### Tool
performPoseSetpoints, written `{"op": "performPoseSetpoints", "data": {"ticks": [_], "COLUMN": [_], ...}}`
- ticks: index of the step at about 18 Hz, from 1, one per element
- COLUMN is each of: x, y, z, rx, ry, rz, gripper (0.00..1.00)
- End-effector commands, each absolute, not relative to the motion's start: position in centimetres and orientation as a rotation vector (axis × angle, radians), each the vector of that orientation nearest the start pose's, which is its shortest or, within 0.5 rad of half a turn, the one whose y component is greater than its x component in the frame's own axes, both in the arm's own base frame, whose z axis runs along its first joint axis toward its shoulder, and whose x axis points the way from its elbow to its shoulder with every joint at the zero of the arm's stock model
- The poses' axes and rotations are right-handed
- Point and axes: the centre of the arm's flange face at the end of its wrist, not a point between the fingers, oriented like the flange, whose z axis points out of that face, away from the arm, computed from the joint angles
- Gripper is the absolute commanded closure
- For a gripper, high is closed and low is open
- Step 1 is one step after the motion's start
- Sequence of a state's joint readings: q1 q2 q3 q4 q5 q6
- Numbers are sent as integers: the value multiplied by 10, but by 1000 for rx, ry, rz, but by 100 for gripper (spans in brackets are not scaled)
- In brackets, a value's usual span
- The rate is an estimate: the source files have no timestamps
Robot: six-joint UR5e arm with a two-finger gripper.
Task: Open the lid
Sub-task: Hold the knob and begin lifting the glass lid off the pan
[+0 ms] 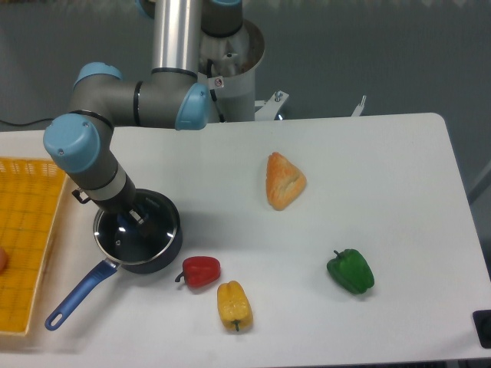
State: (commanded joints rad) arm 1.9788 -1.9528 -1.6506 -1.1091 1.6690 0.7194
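Note:
The lid [126, 239], a glass disc with a thin metal rim, rests over the dark saucepan [167, 254] at the table's left front. It looks slightly raised, its rim showing bright above the pan's edge. My gripper [136, 219] reaches down at the lid's centre and is shut on the blue knob, which its fingers mostly hide. The pan's long blue handle [77, 297] points toward the front left.
A yellow basket [23, 230] lies left of the pan. A red pepper [201, 271] and a yellow pepper [234, 305] sit just right of the pan. A bread piece [284, 181] is mid-table and a green pepper [351, 271] lies farther right.

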Motion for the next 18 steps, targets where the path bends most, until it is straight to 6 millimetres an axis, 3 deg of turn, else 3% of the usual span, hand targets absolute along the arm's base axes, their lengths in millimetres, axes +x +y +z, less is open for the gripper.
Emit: {"op": "performPoseSetpoints", "data": {"ticks": [9,18], "x": [-134,-157], "y": [608,603], "z": [289,313], "rx": [-3142,-3108], "ry": [477,502], "rz": [134,152], "gripper": [38,38]}}
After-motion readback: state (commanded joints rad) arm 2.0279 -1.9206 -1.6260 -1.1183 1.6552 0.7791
